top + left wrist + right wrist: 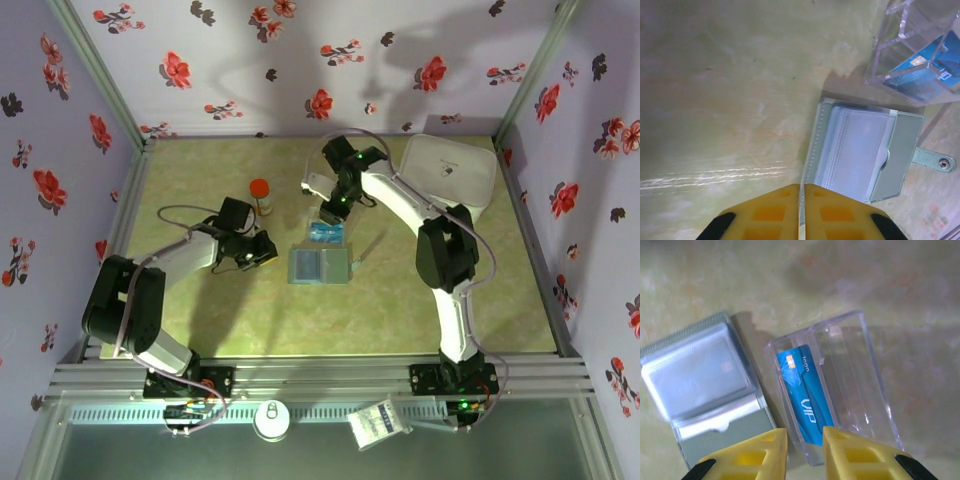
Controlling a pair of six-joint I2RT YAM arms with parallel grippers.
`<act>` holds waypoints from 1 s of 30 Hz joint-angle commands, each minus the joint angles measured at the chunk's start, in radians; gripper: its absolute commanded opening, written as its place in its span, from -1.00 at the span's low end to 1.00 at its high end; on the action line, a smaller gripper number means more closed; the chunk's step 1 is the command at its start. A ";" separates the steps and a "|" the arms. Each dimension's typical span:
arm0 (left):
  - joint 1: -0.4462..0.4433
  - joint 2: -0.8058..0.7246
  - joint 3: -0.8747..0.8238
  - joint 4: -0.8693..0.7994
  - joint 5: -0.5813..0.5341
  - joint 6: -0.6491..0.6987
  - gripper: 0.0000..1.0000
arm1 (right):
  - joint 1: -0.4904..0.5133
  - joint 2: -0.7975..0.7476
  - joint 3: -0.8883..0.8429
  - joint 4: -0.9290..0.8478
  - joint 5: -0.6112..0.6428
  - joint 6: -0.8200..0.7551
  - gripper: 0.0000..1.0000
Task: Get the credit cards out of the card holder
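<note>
Floral walls enclosed a green marbled surface (200, 320). At its middle lay the open card holder (320, 265), and in the clear box (327, 233) just beyond it was a light blue card (802, 390), already out. The right hand (804, 432) hovered over the box, narrowly parted and empty. The left hand (801, 187), closed, sat beside the holder's left edge. The next move probably meant pinning the holder and working the sleeves. Bare surface lay open to the left and nearer.

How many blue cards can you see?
1. The blue card lies inside the clear box, right beside the card holder. More cards may be hiding in the holder's cloudy sleeves; I can't tell.
</note>
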 commanded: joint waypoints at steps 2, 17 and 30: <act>-0.024 0.032 0.023 0.038 0.019 -0.025 -0.78 | 0.016 -0.114 -0.178 0.246 0.056 0.346 -0.48; -0.054 0.078 0.028 0.071 0.031 -0.026 -0.78 | 0.132 -0.244 -0.557 0.515 0.284 1.210 -0.32; -0.053 0.072 0.011 0.077 0.032 -0.027 -0.78 | 0.160 -0.149 -0.524 0.555 0.416 1.295 -0.03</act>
